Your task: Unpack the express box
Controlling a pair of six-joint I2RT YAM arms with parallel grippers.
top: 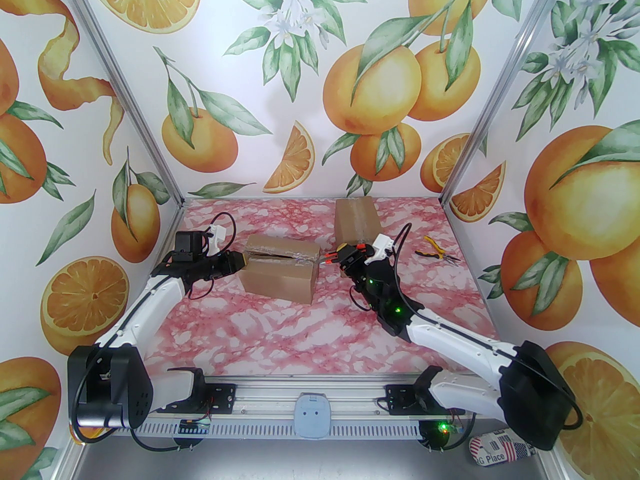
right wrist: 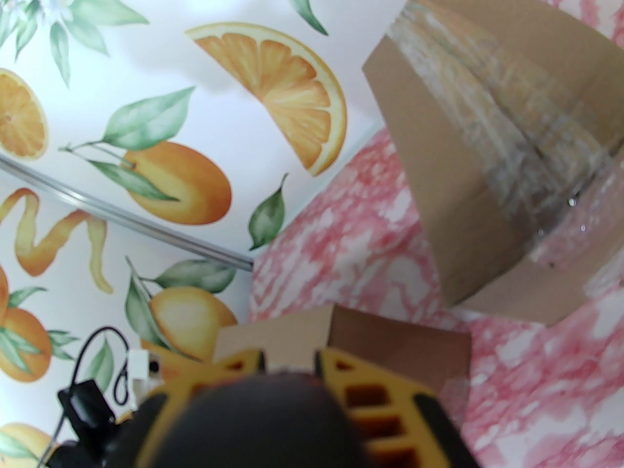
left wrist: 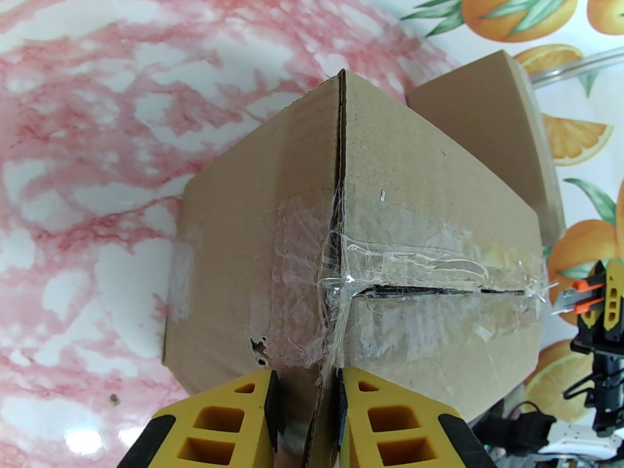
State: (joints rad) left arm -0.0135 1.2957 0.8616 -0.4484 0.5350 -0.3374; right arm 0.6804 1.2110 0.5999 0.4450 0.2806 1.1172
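On the left, the left end effector (top: 243,260) stood nearly closed at the left end of the express box (top: 280,273). Its fingers (left wrist: 219,422) appeared to pinch a cardboard edge at the taped corner. The box sat left of centre on the pink marbled bench (top: 280,338), its top seam (left wrist: 429,290) already slit through the clear tape. That hold looked thin. A ragged hole (left wrist: 258,349) showed just beside the fingers, and if the cardboard tore further the box could probably twist or slide under any push from the other side.

The right end effector (top: 342,255) was clamped on a cutter (left wrist: 568,302), whose blade lay just beside the box's right end; whether it touched could not be told. The blade pointed along the seam toward the other fingers, so a long or deep stroke might score the contents or run on to the far end. Loose tape strands could snag the blade and drag the box.

A second box (top: 355,218) stood near, behind the right wrist, where a wide swing could knock it. Yellow-handled pliers (top: 435,253) lay well apart at the right.

Neither box showed readable print. At the lower right, below the arm's base, a flag-printed item (top: 495,450) read "G Place", its start cut off.
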